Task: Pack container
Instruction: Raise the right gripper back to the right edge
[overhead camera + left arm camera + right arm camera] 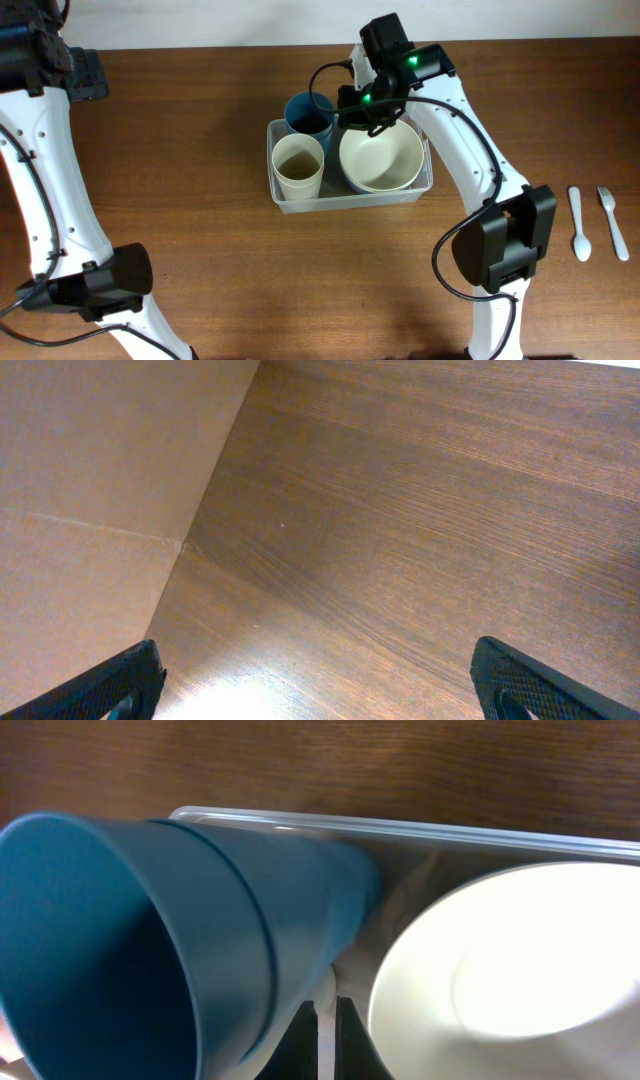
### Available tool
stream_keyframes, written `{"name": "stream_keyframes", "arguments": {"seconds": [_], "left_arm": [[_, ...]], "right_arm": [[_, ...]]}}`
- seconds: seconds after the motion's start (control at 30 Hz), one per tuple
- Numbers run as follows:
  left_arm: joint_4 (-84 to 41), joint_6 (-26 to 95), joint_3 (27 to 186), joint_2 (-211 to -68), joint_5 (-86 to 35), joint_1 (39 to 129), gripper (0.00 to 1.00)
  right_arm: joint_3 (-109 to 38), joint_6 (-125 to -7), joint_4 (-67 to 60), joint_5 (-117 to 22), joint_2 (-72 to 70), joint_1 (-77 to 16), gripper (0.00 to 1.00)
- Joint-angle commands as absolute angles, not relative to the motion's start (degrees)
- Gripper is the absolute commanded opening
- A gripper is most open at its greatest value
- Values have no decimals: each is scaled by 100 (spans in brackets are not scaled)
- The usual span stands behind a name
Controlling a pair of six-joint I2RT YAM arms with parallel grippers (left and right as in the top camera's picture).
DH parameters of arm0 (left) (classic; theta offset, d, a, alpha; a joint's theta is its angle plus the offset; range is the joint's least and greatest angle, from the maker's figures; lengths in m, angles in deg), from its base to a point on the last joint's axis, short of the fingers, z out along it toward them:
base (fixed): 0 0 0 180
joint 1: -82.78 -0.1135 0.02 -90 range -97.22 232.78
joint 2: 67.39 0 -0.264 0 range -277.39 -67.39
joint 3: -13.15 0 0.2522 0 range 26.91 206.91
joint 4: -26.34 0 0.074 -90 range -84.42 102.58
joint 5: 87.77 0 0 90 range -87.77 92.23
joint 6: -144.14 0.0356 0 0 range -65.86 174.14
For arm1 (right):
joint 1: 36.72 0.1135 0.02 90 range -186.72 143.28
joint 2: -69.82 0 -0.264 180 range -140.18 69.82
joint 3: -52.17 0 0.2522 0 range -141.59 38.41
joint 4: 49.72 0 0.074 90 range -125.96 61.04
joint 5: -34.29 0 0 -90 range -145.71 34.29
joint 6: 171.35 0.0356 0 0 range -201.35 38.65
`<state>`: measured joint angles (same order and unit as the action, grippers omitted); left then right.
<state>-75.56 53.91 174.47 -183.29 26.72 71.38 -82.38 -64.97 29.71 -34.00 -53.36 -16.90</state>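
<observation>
The container (345,203) holds blue cup (305,112), cream cup (298,165) and bowl (380,158); spoon (579,222) and fork (611,222) wait outside (right pincer (326,1020) shut empty, left pincer (320,685) gaping).

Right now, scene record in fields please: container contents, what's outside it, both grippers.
container: clear bin, mid-table
inside: blue cup in the far left corner; tan cup near left; cream bowl on the right
outside: white spoon and white fork, side by side on the table, far right
left gripper: open, over bare wood, holding nothing
right gripper: shut, low over the bin between blue cup and bowl; no held item visible
</observation>
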Motion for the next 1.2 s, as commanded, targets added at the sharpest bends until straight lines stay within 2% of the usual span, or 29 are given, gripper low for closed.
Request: {"name": "stream_keyframes", "arguments": {"seconds": [0.0,0.47,0.83,0.97,1.03,1.17], "left_arm": [[-7578,5376,17546,-18355,2777,7098,100],[-7578,5374,17546,-18355,2775,7098,100],[-7578,5374,17546,-18355,2775,7098,100],[-7576,5376,17546,-18355,2775,7098,100],[-7576,5374,17546,-18355,2775,7098,100],[-7576,5376,17546,-18355,2775,7098,100]], "right_arm": [[-8238,-6633,2907,-3028,-5373,-1712,4],[-8238,-6788,2894,-2541,-5402,-1645,4],[-8299,-6569,3012,-3454,-5388,-1854,4],[-8728,-6453,3358,-3939,-5329,-2466,22],[-9047,-6436,3710,-4202,-5327,-2818,43],[-9711,-6449,4739,-4683,-5327,-3673,66]]}}
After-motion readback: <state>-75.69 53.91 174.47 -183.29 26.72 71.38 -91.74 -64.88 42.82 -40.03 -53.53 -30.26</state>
